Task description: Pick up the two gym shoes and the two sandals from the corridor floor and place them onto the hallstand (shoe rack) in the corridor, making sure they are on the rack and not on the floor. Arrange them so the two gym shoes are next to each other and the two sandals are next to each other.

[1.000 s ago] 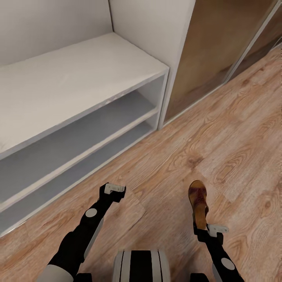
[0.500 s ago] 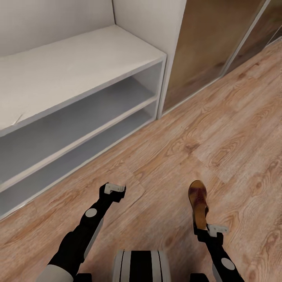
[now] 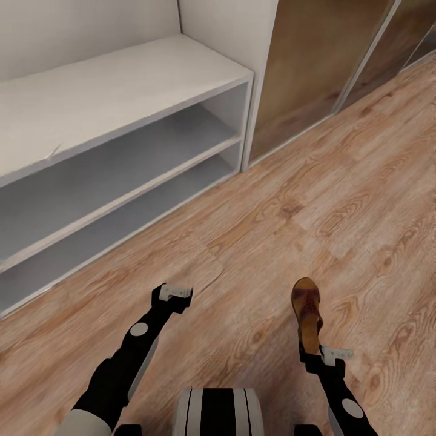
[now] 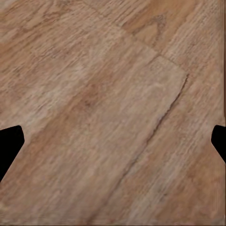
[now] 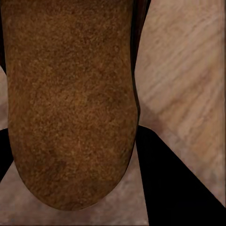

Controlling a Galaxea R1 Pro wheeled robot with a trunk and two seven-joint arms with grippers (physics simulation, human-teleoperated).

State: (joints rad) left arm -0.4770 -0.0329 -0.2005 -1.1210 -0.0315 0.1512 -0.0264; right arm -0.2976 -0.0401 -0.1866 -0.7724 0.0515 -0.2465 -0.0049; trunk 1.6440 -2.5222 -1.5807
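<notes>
One brown leather sandal (image 3: 306, 310) hangs above the corridor floor (image 3: 339, 212), toe pointing away from me, with my right gripper (image 3: 311, 351) shut on its heel end. In the right wrist view its tan-brown footbed (image 5: 70, 94) sits between the black fingers (image 5: 174, 183). My left gripper (image 3: 174, 292) is open and holds nothing, low over the planks; its two fingertips (image 4: 9, 143) stand far apart over bare wood. The hallstand (image 3: 121, 85) stands at the upper left, a pale bench top over two open shoe tiers (image 3: 121, 160).
A brown sliding panel (image 3: 309, 60) with a pale frame runs along the wall to the right of the hallstand. Wood-plank floor stretches to the right and toward me. My own base (image 3: 218, 412) is at the bottom middle.
The whole picture has shifted: the hallstand sits higher and farther off, with more floor in front of it. Both arms and the held sandal keep their places in the picture.
</notes>
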